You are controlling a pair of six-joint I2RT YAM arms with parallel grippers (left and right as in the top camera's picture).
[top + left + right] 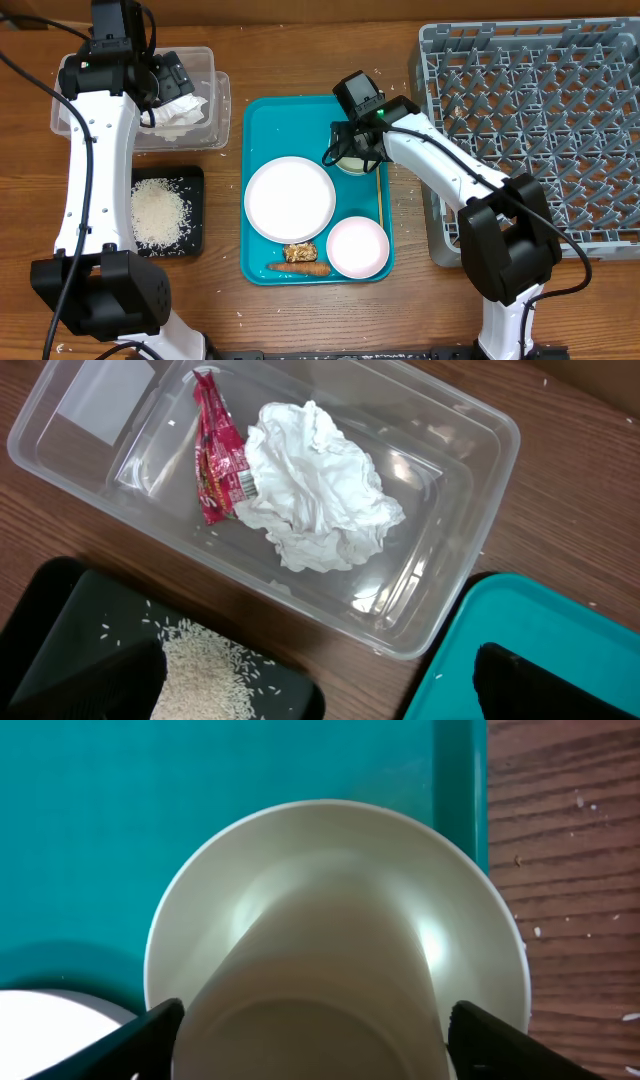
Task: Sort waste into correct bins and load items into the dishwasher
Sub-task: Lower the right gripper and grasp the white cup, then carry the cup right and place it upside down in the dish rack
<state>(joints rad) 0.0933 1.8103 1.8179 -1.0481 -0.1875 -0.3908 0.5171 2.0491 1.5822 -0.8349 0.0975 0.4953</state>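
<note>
My right gripper is open, with one finger on each side of a small cream bowl at the right edge of the teal tray. The tray also holds a white plate, a pink bowl, a carrot and a brown food scrap. My left gripper is open and empty above the clear bin, which holds a crumpled white tissue and a red wrapper.
A black tray with rice lies in front of the clear bin. The grey dishwasher rack fills the right side. A thin chopstick lies along the tray's right side.
</note>
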